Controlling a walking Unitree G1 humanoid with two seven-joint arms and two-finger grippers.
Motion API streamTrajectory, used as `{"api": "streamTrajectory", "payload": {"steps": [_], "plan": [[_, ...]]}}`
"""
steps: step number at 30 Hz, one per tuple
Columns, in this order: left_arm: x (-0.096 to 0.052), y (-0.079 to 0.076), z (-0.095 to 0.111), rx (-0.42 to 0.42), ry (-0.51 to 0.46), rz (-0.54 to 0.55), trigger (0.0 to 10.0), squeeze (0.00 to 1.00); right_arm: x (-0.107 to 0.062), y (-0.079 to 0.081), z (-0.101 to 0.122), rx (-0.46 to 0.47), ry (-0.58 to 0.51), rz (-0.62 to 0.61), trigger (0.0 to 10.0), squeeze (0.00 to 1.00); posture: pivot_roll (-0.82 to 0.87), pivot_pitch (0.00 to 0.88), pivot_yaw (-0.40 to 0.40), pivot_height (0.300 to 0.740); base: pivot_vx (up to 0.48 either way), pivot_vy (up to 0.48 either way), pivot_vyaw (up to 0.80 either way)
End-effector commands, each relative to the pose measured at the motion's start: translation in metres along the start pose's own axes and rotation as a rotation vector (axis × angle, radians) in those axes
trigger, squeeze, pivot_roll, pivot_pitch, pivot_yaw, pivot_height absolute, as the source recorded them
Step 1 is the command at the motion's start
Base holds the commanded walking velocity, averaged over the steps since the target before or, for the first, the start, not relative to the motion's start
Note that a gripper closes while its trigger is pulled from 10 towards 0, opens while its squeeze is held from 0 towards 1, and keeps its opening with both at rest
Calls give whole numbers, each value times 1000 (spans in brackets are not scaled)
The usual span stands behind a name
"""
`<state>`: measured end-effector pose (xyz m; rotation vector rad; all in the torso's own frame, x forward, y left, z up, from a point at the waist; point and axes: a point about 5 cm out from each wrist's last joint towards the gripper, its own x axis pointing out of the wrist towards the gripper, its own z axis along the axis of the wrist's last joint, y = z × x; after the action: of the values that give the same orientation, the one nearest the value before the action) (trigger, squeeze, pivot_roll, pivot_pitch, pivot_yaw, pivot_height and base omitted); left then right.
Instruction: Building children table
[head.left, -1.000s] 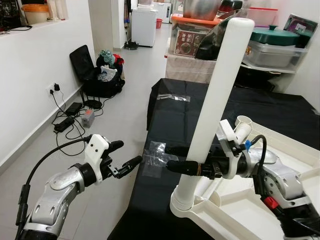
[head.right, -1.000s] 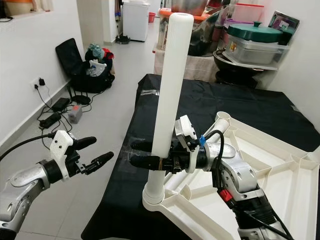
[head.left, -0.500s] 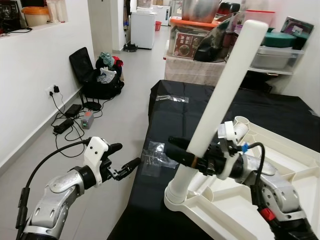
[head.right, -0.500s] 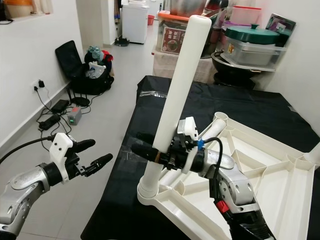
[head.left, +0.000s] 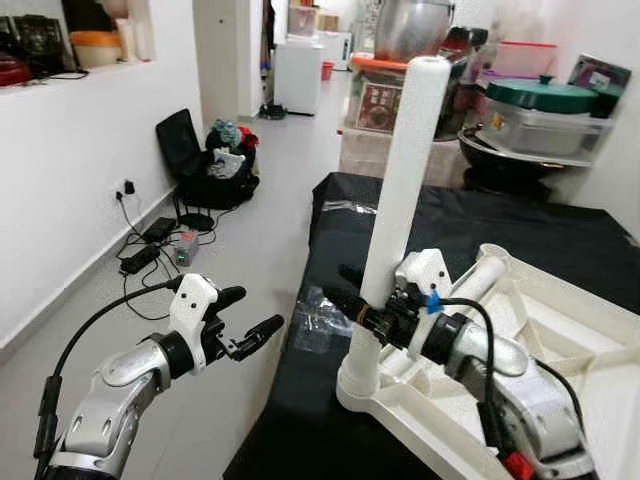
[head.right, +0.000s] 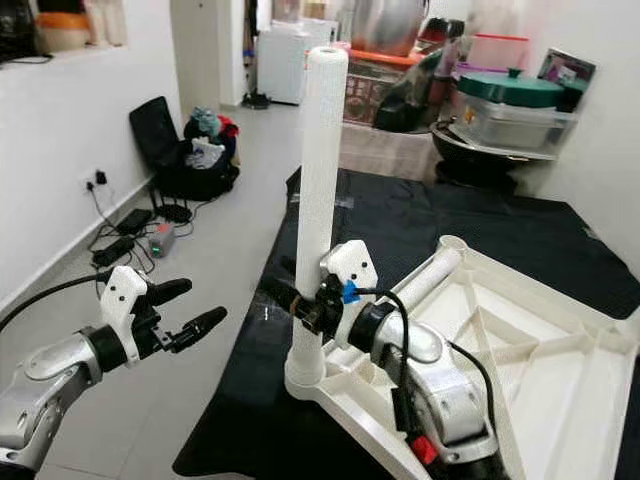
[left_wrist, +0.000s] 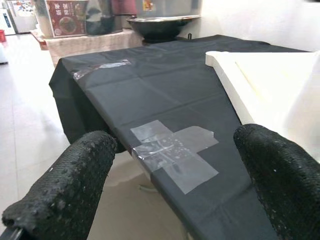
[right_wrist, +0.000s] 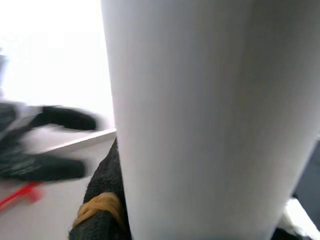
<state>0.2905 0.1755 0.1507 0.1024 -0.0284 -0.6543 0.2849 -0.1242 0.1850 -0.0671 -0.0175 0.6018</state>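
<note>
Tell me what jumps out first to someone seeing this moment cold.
A tall white table leg stands nearly upright in a corner socket of the upturned white tabletop, which lies on a black-covered table. The right gripper is clamped around the leg low down, just above the socket. The left gripper hovers open over the floor beside the table's edge, holding nothing.

The table leg (head.left: 400, 190) and upturned tabletop (head.left: 560, 330) look like smooth, matt white plastic. Matt black cloth (head.left: 450, 225) bears glossy clear tape (left_wrist: 175, 150); the fingers (left_wrist: 70, 185) are rough, pebbled black.
</note>
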Motion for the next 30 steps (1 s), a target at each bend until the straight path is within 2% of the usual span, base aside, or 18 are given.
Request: {"api": "streamTrajectory", "payload": {"steps": [1, 6, 10, 11, 13, 18, 21, 23, 24, 26, 27, 29, 30], "plan": [[2, 0, 0, -5, -9, 19, 10000, 0, -14, -22, -57, 36, 301, -248, 0, 0, 82, 0, -92, 740, 0, 0, 0], [2, 0, -1, -10, -10, 29, 10000, 0, -18, -24, -62, 72, 321, -340, 0, 0, 80, 0, -94, 740, 0, 0, 0], [3, -1, -4, -13, -3, 40, 10000, 0, -23, -23, -73, 132, 365, -465, 0, 0, 77, 0, -98, 740, 0, 0, 0], [4, 1, -4, -14, -5, 61, 10000, 0, -25, -26, -79, 138, 393, -540, 0, 0, 79, 0, -103, 740, 0, 0, 0], [4, 1, -4, -14, -5, 61, 10000, 0, -25, -26, -79, 138, 393, -540, 0, 0, 79, 0, -103, 740, 0, 0, 0], [5, 1, -6, -10, 5, 83, 10000, 0, -30, -36, -86, 100, 441, -679, 0, 0, 81, 0, -110, 740, 0, 0, 0], [5, 2, -8, -9, 12, 96, 10000, 0, -32, -38, -88, 100, 440, -711, 0, 0, 81, 0, -111, 740, 0, 0, 0], [5, 2, -8, -11, 12, 98, 10000, 0, -32, -38, -88, 101, 439, -714, 0, 0, 81, 0, -111, 740, 0, 0, 0], [6, 3, -7, -14, 9, 100, 10000, 0, -30, -35, -87, 131, 419, -704, 0, 0, 80, 0, -107, 740, 0, 0, 0], [7, 2, -7, -17, 7, 98, 10000, 0, -19, -24, -79, 152, 325, -564, 0, 0, 79, 0, -104, 740, 0, 0, 0], [7, 2, -7, -17, 7, 98, 10000, 0, -19, -24, -79, 152, 325, -564, 0, 0, 79, 0, -104, 740, 0, 0, 0], [8, 2, -7, -17, 6, 94, 10000, 0, -9, -7, -65, 162, 181, -342, 0, 0, 80, 0, -100, 740, 0, 0, 0], [8, 2, -7, -17, 6, 94, 10000, 0, -9, -7, -65, 162, 181, -342, 0, 0, 80, 0, -100, 740, 0, 0, 0]]}}
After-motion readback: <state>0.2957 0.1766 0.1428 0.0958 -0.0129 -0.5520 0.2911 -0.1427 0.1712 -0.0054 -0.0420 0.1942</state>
